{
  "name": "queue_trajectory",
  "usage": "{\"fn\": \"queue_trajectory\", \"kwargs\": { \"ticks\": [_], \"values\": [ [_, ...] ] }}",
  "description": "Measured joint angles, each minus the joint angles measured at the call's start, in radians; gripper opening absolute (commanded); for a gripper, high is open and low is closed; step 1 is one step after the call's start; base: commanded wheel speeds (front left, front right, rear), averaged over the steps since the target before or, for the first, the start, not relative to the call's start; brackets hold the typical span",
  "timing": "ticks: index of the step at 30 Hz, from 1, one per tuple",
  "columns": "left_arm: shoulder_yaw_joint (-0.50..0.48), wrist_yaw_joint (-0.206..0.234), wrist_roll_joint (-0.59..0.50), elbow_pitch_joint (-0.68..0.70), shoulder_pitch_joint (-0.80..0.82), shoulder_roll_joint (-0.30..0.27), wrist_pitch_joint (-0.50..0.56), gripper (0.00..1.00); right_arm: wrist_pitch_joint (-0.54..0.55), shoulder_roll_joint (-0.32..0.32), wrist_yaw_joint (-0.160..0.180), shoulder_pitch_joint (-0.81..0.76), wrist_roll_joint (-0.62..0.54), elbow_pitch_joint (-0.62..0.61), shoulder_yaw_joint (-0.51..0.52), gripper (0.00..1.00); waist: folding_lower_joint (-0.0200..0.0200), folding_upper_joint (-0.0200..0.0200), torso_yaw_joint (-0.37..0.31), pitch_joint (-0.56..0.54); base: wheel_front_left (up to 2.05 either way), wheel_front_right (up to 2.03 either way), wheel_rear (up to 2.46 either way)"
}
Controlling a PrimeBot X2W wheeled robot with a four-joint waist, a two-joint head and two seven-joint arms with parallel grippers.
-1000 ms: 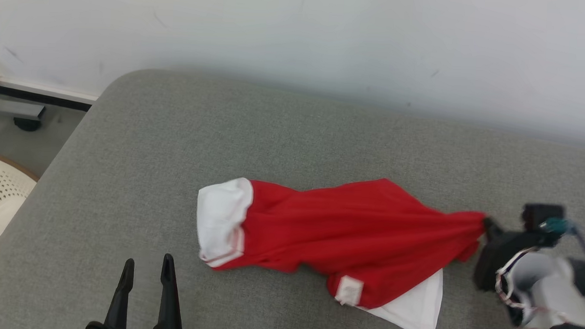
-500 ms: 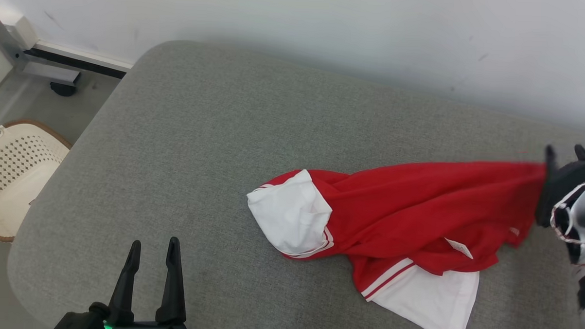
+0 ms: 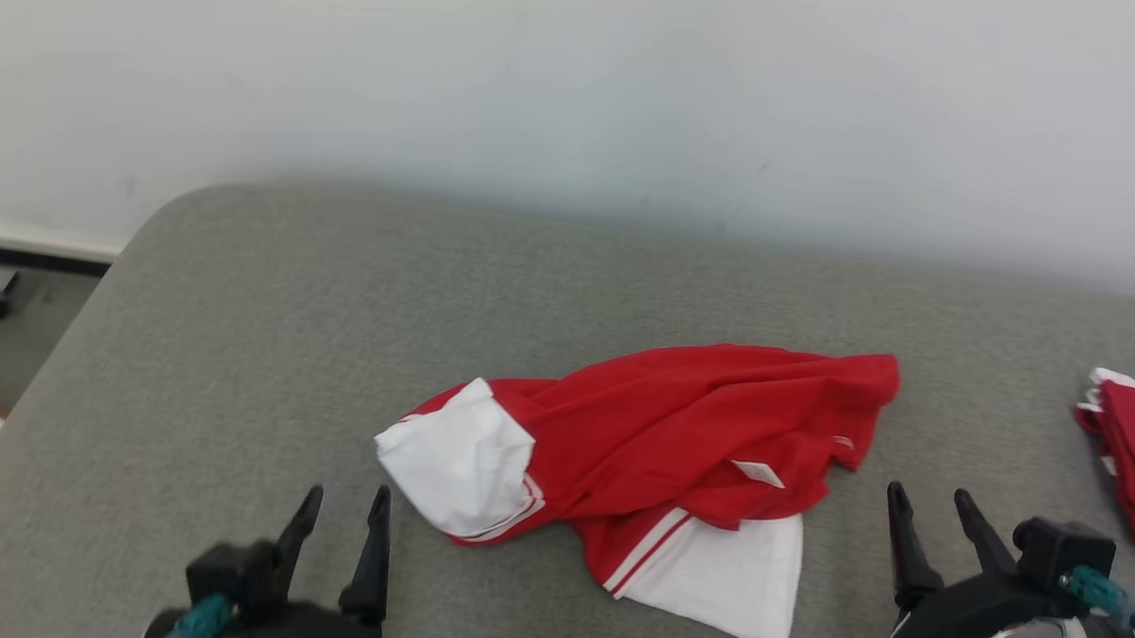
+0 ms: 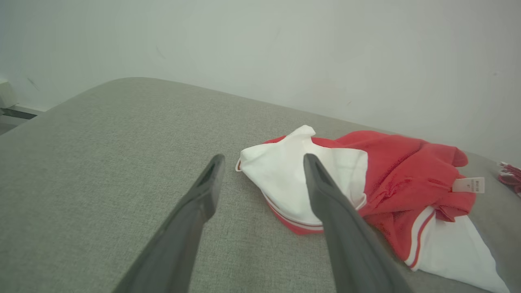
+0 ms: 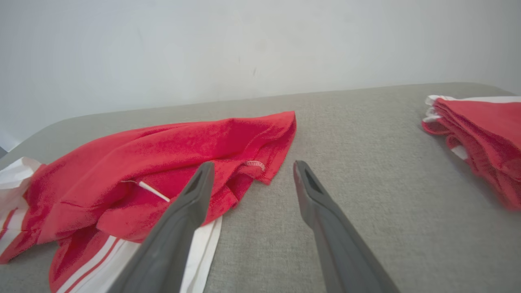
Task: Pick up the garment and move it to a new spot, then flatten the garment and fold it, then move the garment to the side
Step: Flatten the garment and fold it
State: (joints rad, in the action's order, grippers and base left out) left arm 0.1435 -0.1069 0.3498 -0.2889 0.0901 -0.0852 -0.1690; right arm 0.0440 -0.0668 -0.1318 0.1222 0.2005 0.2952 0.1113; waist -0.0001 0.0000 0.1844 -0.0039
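Currently, the garment [image 3: 676, 455], a red shirt with white sleeves, lies crumpled near the middle of the grey cushioned surface [image 3: 246, 346], touched by neither gripper. The left gripper [image 3: 349, 493] hovers just beside the white sleeve at the shirt's left end, jaws spread wide and empty. The right gripper [image 3: 928, 493] stands just beside the shirt's red right-hand edge, jaws likewise spread wide, holding nothing.

Judgement: with one claw posted at each end of the cloth, the arms appear placed to take opposite ends and pull the shirt flat. The relocation step looks done; flattening is not yet begun. The body is bunched and doubled over itself, with a white label [image 3: 757, 473] exposed, so it is in no state for folding.

Count: one loose garment; two white sleeves showing on it; one label; two grippers, both empty. One folded red-and-white pile [image 3: 1130, 443] sits well apart at the far right, presumably the set-aside spot; how many pieces it holds cannot be told.
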Motion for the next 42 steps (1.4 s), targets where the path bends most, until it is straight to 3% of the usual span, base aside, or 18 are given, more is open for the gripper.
{"fn": "queue_trajectory", "kwargs": {
  "ticks": [2,6,16,19,27,29,30,39,42],
  "values": [
    [0.011,0.012,-0.017,-0.068,0.099,-0.01,0.048,1.0,0.019,0.009,0.0,-0.064,0.011,-0.082,-0.021,1.0,0.0,-0.0001,-0.04,-0.012,0.0,0.0,0.0],
    [0.028,0.064,-0.066,-0.136,0.207,-0.014,0.102,1.0,0.044,0.015,0.0,-0.103,0.028,-0.132,-0.064,1.0,0.0,0.0,-0.09,-0.02,0.0,0.0,0.0],
    [0.081,0.045,-0.094,-0.391,0.436,-0.045,0.26,1.0,0.072,0.017,0.0,-0.111,0.054,-0.172,-0.128,1.0,0.0002,0.0,-0.193,0.042,0.0,0.0,0.0],
    [0.09,0.071,-0.11,-0.454,0.489,-0.057,0.305,1.0,0.079,0.016,0.0,-0.11,0.053,-0.176,-0.127,1.0,0.0003,0.0,-0.21,0.063,0.0,0.0,0.0],
    [0.101,0.085,-0.115,-0.531,0.542,-0.079,0.383,1.0,0.085,0.016,0.0,-0.105,0.052,-0.187,-0.137,1.0,0.0002,0.0,-0.228,0.089,0.0,0.0,0.0],
    [0.103,0.085,-0.115,-0.534,0.548,-0.08,0.383,0.42,0.085,0.016,0.0,-0.104,0.052,-0.187,-0.137,1.0,0.0002,0.0,-0.227,0.091,0.0,0.0,0.0],
    [0.106,0.084,-0.114,-0.539,0.551,-0.08,0.382,0.0,0.085,0.016,0.0,-0.104,0.052,-0.188,-0.139,1.0,0.0002,0.0,-0.225,0.092,0.0,0.0,0.0],
    [0.113,0.072,-0.099,-0.545,0.555,-0.07,0.352,0.0,0.098,0.016,0.0,-0.085,0.05,-0.191,-0.162,1.0,0.0002,0.0,-0.215,0.095,0.0,0.0,0.0],
    [0.12,0.081,-0.097,-0.513,0.56,-0.047,0.321,0.0,0.146,0.016,0.0,-0.039,0.032,-0.184,-0.174,1.0,0.0002,0.0,-0.202,0.107,0.0,0.0,0.0]
  ]
}}
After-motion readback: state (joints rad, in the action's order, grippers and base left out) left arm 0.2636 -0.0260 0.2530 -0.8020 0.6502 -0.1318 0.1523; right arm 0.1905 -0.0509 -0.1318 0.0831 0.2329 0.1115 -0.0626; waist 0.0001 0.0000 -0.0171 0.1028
